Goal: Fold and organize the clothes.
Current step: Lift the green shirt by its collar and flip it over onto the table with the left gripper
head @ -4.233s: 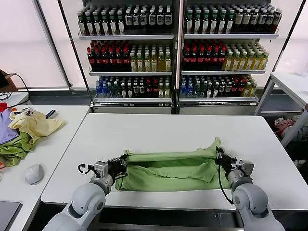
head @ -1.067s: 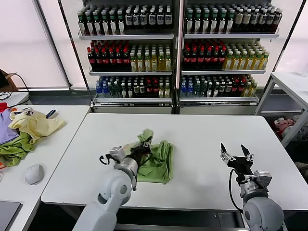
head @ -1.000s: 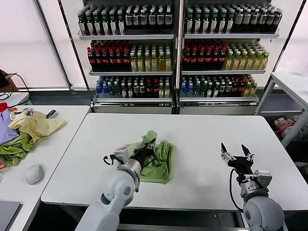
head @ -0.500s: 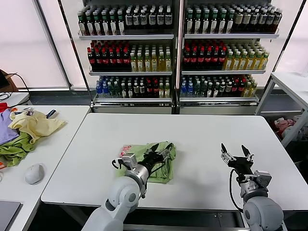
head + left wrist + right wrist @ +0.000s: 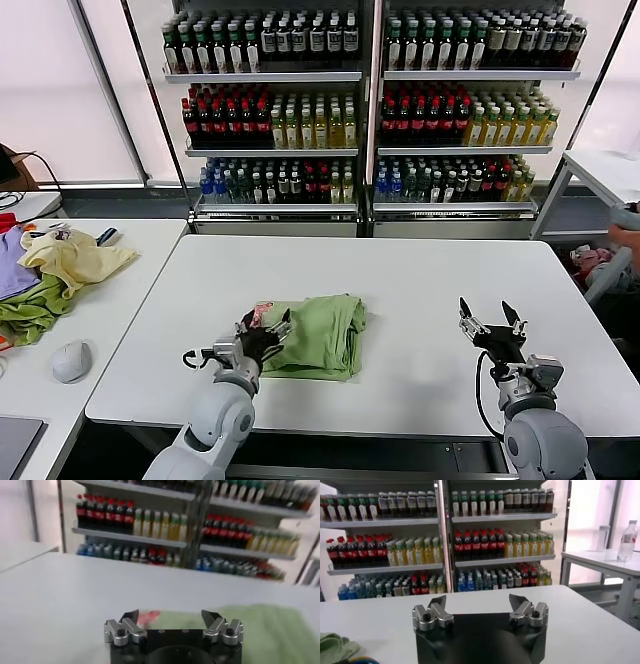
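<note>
The clothes, one light green shirt [image 5: 320, 335], lie folded in a compact bundle on the white table [image 5: 420, 280], left of its middle. A red-and-white print patch [image 5: 262, 311] shows at the bundle's left edge. My left gripper [image 5: 263, 330] stands open at that left edge, low over the table, with nothing between its fingers. In the left wrist view the open left gripper [image 5: 170, 616] faces the shirt [image 5: 270, 630] and the patch [image 5: 150, 617]. My right gripper [image 5: 491, 318] stands open and empty well to the right of the shirt; the right wrist view shows the right gripper [image 5: 477, 600] with its fingers apart.
A side table at the left holds a pale yellow garment [image 5: 75, 260], a darker green one [image 5: 28, 305], a purple one [image 5: 10, 265] and a grey mouse [image 5: 71, 361]. Shelves of bottles [image 5: 370, 100] stand behind. Another white table [image 5: 600, 170] is at the far right.
My left gripper has opened, let go of the shirt and drawn back to the left. The shirt has settled into a flat folded bundle. The right arm has moved up and aside.
</note>
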Robot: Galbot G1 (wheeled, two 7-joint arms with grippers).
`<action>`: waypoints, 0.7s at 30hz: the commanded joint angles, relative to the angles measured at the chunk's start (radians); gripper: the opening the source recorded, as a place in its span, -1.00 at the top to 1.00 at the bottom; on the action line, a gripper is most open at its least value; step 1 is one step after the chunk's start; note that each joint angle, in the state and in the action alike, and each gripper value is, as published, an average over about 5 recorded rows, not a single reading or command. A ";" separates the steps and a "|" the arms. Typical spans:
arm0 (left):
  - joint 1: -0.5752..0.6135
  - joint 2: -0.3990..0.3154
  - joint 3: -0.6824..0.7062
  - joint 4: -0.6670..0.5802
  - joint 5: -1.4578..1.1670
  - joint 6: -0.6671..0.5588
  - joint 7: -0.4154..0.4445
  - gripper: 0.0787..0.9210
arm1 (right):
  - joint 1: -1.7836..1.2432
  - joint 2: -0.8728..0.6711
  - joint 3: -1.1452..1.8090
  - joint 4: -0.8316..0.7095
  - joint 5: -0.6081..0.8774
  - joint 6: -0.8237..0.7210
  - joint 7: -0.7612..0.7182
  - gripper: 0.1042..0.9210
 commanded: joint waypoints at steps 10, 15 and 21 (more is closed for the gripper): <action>0.019 0.023 -0.004 0.039 0.052 0.148 -0.047 -0.39 | -0.006 0.004 0.004 0.011 -0.001 0.000 0.000 -0.76; 0.021 0.025 -0.012 0.023 -0.105 0.159 -0.043 -0.06 | -0.004 0.002 0.007 0.014 0.001 0.000 0.000 -0.76; 0.015 0.019 -0.068 -0.010 -0.364 0.155 -0.034 0.35 | 0.002 -0.002 0.008 0.016 0.005 -0.001 0.001 -0.76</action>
